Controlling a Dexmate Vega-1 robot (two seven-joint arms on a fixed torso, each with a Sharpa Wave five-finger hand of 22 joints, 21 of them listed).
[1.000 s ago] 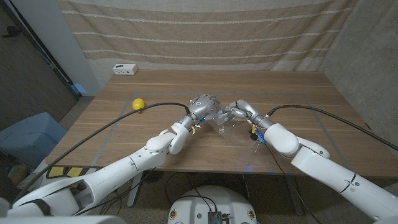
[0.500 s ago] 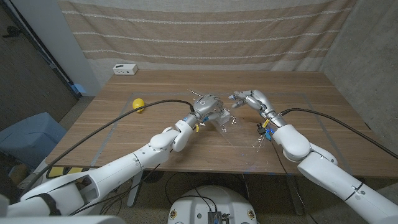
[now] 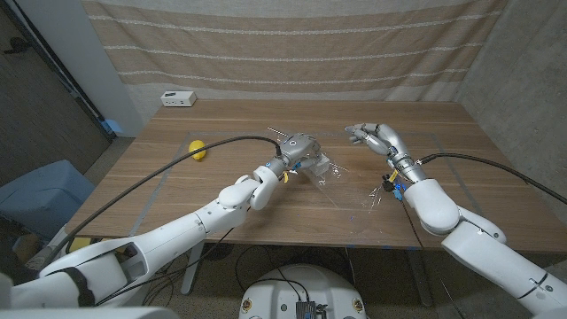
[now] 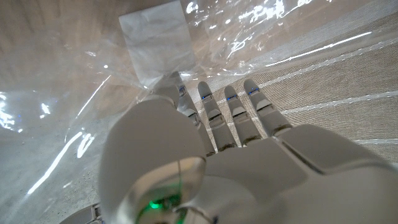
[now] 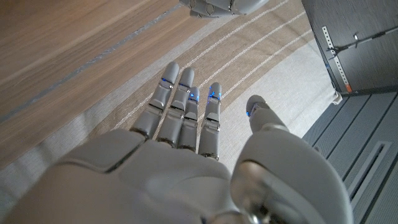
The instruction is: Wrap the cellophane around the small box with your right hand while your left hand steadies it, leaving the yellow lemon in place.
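Note:
The small pale box (image 4: 155, 37) lies under crinkled clear cellophane (image 3: 341, 182) near the table's middle. My left hand (image 3: 301, 146) is over it. In the left wrist view the left hand (image 4: 211, 143) has its fingers stretched straight, and its thumb tip touches the film at the box's edge. My right hand (image 3: 372, 135) hovers to the right of the box, apart from the cellophane. In its own wrist view the right hand (image 5: 186, 124) has its fingers straight and holds nothing. The yellow lemon (image 3: 198, 149) sits on the table to the left.
A small white device (image 3: 178, 98) stands at the table's far left corner. Black cables run along both arms. A striped curtain (image 3: 292, 53) hangs behind the wooden table (image 3: 408, 230). A blue bin (image 3: 40, 190) is on the floor left of it.
My right hand has let go near the box and moved up and to the right, its fingers spreading. My left hand stays at the box, and the cellophane has settled beside it.

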